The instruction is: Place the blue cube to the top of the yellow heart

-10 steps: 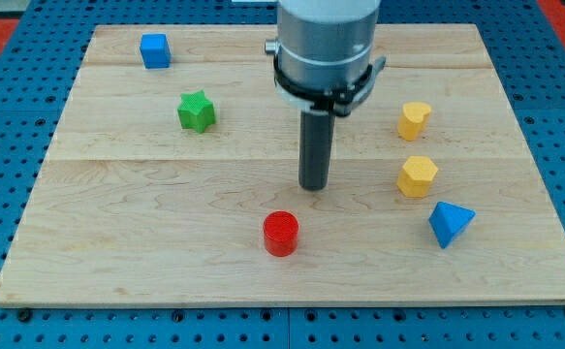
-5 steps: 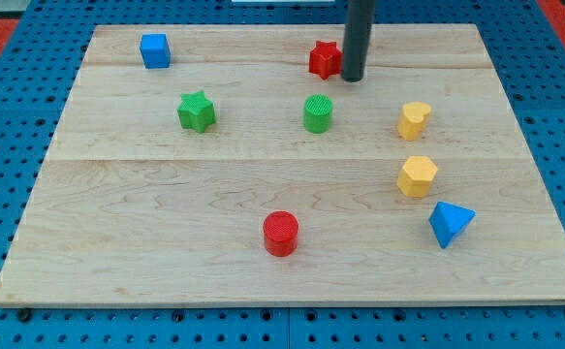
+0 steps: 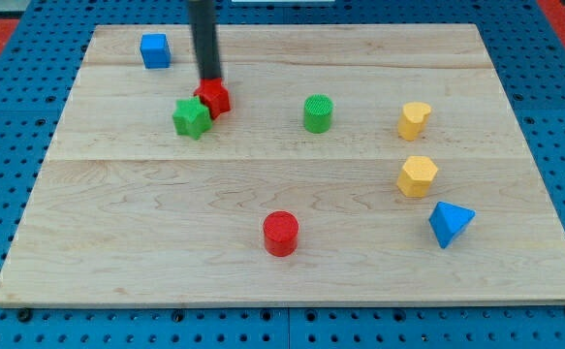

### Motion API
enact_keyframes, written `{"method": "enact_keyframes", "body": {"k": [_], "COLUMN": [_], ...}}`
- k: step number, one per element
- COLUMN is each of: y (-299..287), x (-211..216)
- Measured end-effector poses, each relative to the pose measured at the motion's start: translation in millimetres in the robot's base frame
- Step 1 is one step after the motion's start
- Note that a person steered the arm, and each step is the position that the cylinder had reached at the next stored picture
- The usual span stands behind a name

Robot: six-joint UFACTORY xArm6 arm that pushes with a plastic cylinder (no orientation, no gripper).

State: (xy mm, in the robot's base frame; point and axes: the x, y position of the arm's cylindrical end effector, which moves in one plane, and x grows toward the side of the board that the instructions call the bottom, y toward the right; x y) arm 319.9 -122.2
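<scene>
The blue cube (image 3: 154, 50) sits near the board's top left corner. The yellow heart (image 3: 414, 120) is at the right side of the board. My tip (image 3: 209, 81) is at the top edge of the red star (image 3: 213, 99), to the right of and below the blue cube. The red star touches the green star (image 3: 192, 118) on its upper right.
A green cylinder (image 3: 318, 113) is at centre top. A yellow hexagon (image 3: 418, 176) lies below the heart, a blue pyramid-like block (image 3: 450, 224) below that. A red cylinder (image 3: 281, 234) is at bottom centre. The wooden board (image 3: 117, 242) lies on a blue pegboard.
My tip moved from the top centre to the left, pushing the red star left and down against the green star, which shifted slightly. The blue cube has not moved.
</scene>
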Motion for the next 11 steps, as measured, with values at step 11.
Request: {"method": "enact_keyframes", "body": {"k": [11], "y": [99.1], "x": [-64.8]}}
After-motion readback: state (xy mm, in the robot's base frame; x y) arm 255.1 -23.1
